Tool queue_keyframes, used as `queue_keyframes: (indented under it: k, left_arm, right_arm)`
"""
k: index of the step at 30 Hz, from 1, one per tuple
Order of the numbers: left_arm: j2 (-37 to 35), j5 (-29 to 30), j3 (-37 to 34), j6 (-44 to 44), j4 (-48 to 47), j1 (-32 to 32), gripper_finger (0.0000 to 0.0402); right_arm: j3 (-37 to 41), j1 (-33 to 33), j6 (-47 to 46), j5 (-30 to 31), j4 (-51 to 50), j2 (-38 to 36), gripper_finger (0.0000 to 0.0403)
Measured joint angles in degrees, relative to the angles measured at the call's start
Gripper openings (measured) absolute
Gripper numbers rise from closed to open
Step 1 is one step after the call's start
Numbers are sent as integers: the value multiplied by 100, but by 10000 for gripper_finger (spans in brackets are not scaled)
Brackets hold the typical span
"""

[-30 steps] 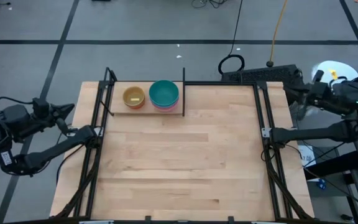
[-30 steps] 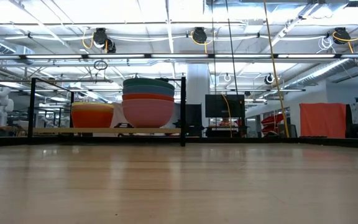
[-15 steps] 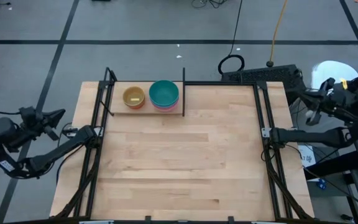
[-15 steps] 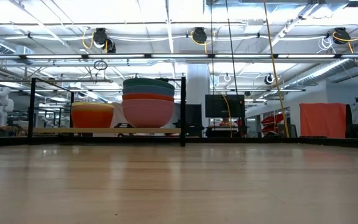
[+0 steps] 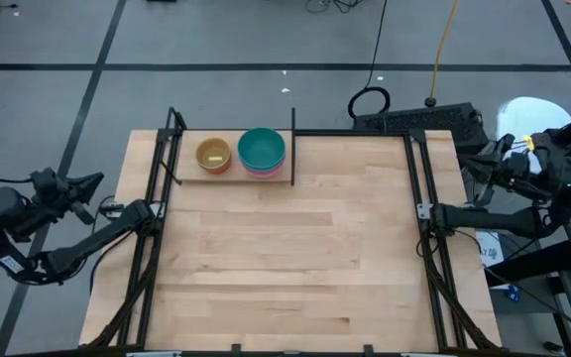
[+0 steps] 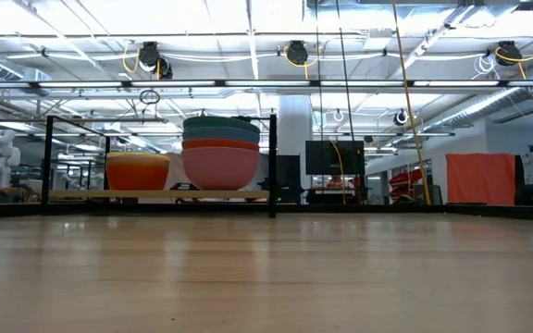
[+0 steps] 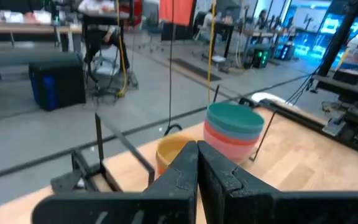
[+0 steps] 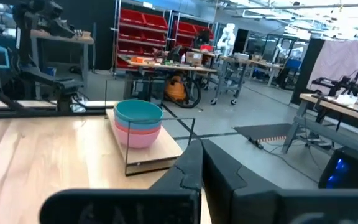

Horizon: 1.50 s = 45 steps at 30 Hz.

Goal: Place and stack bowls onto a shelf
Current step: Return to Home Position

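Yellow-topped stack point(image 5: 213, 155) and teal-topped stack point(image 5: 262, 149) sit on the shelf point(image 5: 234, 178) at the table's point(image 5: 285, 268) far-left corner; left gripper point(image 7: 197, 149) and right gripper point(image 8: 201, 149), both closed and empty, hang off its side edges.

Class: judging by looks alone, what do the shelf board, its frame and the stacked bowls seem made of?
Shelf board: apparently wood, matte; pale tan tone. Frame rods: probably metal, painted black; thin and straight. Bowls: likely plastic; uniform bright colours, smooth thin rims.

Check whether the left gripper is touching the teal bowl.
Apart: high view shows left gripper beyond the table's left edge, teal bowl on the shelf.
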<state>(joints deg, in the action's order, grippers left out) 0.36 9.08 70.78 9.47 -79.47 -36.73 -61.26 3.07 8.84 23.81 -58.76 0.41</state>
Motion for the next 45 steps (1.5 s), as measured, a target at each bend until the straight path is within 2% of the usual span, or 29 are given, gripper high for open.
queue_keyframes:
  k: [9,17,21,25,30,35,39,45]
  left_arm:
    - [0,-12,-631,-598,1127,0,7]
    - [-2,-50,-2116,-476,2154,0,8]
    - [-4,-106,-2952,-229,3088,2,8]
    - [-4,-446,-3712,-207,4255,2,8]
    - [-4,-890,-4510,-234,5480,2,8]
    - [-2,-966,-5164,-201,6579,2,8]
    - [-2,-966,-5562,-199,7063,2,8]
    - [-2,-968,-5920,-131,7084,2,8]
  right_arm:
    - [1102,-2,65,-11,1049,-17,0]
    - [2310,-6,167,-470,2507,-15,0]
    - [2785,-7,169,-613,3170,-16,0]
    - [3196,-7,180,-908,3796,-16,0]
    - [3538,-7,159,-911,4090,-16,0]
    - [3821,-7,87,-913,4331,-16,0]
    - [4208,-7,162,-912,4853,-16,0]
    - [4953,-7,311,-913,5690,-16,0]
